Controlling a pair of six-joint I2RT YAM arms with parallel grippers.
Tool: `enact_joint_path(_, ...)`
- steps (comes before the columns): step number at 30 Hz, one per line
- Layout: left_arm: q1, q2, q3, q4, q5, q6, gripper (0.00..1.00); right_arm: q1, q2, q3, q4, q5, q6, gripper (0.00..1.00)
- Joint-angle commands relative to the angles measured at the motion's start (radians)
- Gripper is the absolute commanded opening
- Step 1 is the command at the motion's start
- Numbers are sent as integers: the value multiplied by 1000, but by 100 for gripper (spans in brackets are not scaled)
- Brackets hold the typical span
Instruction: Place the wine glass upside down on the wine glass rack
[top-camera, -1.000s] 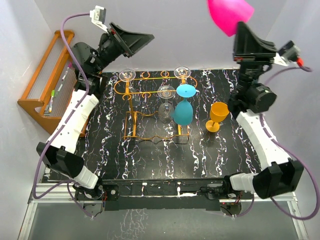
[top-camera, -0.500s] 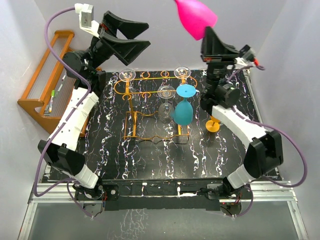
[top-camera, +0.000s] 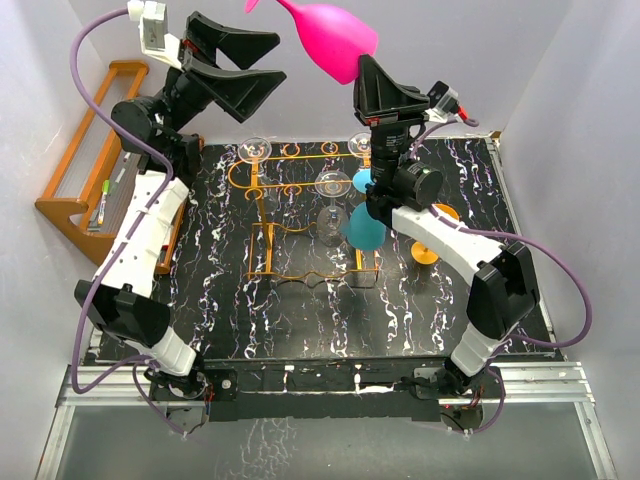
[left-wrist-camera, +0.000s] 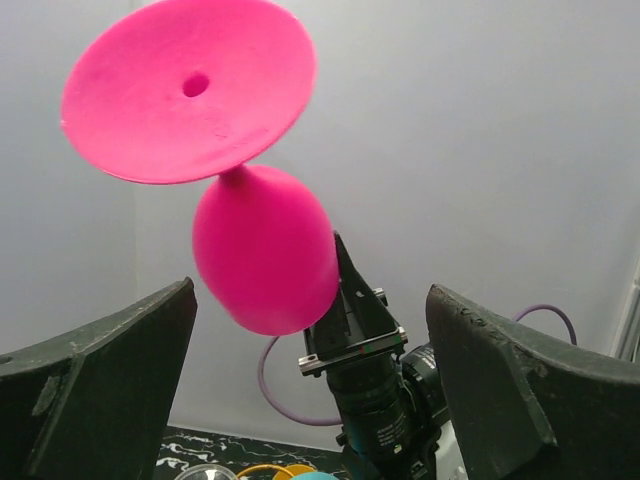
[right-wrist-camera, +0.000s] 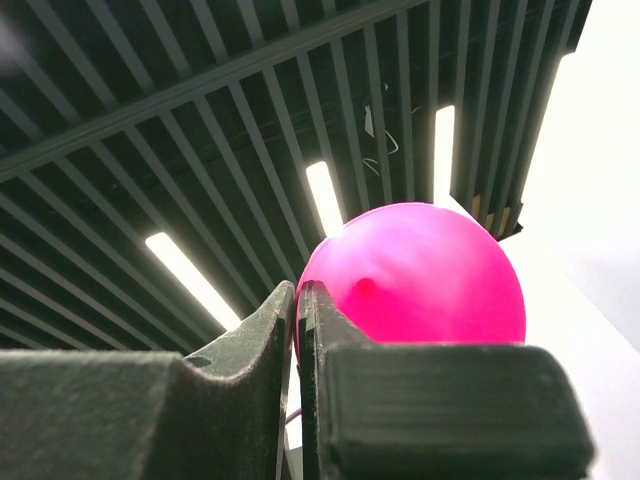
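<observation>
Pink wine glass aloft over worktop far edge, bowl clamped in closed right pincer; left pincer spread wide, empty, near stem.

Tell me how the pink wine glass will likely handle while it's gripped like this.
The pink wine glass looks opaque and matte, probably plastic: light, not brittle. The right gripper seems to pinch only its bowl wall, with stem and wide foot sticking out, so it may pivot in the grip. The smooth rounded bowl could slip.
</observation>
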Motion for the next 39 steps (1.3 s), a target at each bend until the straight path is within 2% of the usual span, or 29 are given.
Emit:
enact_joint_path(1, 18, -31, 28, 29, -13, 22, 96, 17, -15, 30, 372, -39, 22, 8)
enact_joint_path(8, 53, -6, 94, 49, -47, -4, 93, 62, -35, -11, 371, -91, -27, 8)
enact_joint_path(12, 59, -2, 100, 66, -49, -5, 84, 77, -22, 10, 372, -101, -22, 8)
enact_joint_path(19, 90, 2, 120, 82, -81, -25, 52, 131, 18, 40, 371, -102, -47, 8)
enact_joint_path(25, 122, 0, 128, 89, -116, -51, 14, 181, 57, 72, 372, -51, -50, 8)
enact_joint_path(27, 136, 0, 130, 89, -132, -65, 7, 198, 104, 96, 371, -41, -55, 8)
enact_joint_path(31, 147, 1, 140, 86, -145, -76, 6, 244, 177, 173, 370, -38, -47, 8)
enact_joint_path(35, 148, -11, 131, 79, -143, -78, 11, 272, 245, 250, 368, -47, -31, 8)
enact_joint_path(39, 148, -25, 107, 70, -140, -74, 12, 285, 264, 268, 367, -39, -37, 8)
